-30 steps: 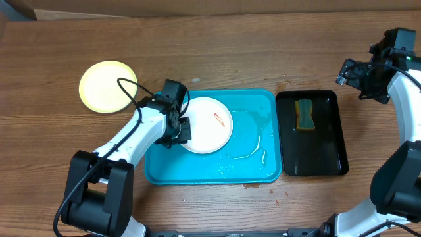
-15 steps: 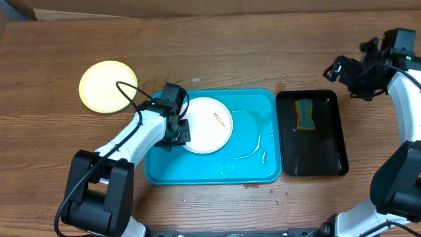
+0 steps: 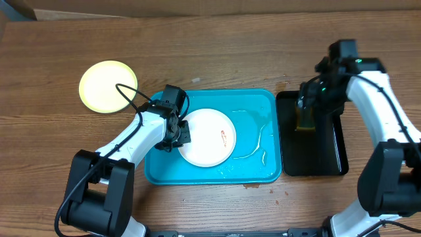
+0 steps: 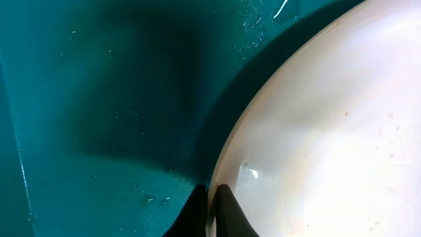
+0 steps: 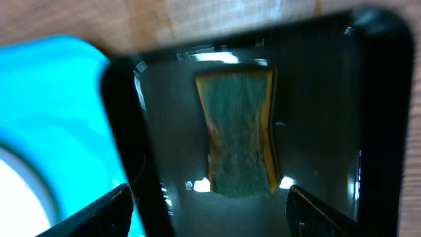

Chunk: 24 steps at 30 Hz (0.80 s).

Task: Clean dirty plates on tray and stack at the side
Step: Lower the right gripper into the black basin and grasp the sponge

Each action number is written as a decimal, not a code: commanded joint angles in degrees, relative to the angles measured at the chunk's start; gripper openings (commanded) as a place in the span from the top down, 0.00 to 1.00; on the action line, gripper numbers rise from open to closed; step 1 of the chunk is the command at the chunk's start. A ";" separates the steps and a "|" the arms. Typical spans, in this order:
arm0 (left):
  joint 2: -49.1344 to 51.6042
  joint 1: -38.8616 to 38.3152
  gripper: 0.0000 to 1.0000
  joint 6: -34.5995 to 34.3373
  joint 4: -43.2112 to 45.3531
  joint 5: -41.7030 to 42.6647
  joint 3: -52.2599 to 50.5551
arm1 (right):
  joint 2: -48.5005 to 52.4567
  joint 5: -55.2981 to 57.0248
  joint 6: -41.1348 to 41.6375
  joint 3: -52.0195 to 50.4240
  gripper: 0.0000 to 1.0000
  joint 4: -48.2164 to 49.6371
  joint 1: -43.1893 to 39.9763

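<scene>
Right gripper (image 5: pixel 209 205), jaws apart, hangs over the sponge (image 5: pixel 238 135), whose long axis runs near-far; left gripper (image 4: pixel 210 201) pinches the rim of the white plate (image 4: pixel 329 131).

No text, label, brand, number or sign can be read in any view. The only mark is a small orange-red smear (image 3: pixel 227 137) on the round white plate (image 3: pixel 205 138) lying in the bright turquoise plastic tray (image 3: pixel 256 102). It forms no letters.

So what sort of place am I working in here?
Likely a lab bench staged as a dishwashing station: bare wooden table, turquoise tray holding a smeared white plate, black tray with a sponge.
</scene>
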 commanded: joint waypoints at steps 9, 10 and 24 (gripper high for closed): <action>0.00 -0.35 0.95 -0.42 0.04 -1.11 -0.52 | -0.17 6.78 -0.02 -10.69 0.24 10.93 1.62; 0.00 -0.35 0.95 -0.39 0.04 -1.11 -0.52 | -0.17 6.78 -0.02 -11.67 0.24 12.24 1.62; 0.00 -0.35 0.91 -0.42 0.04 -1.09 -0.52 | -0.20 6.49 -0.02 -18.38 0.34 22.45 1.62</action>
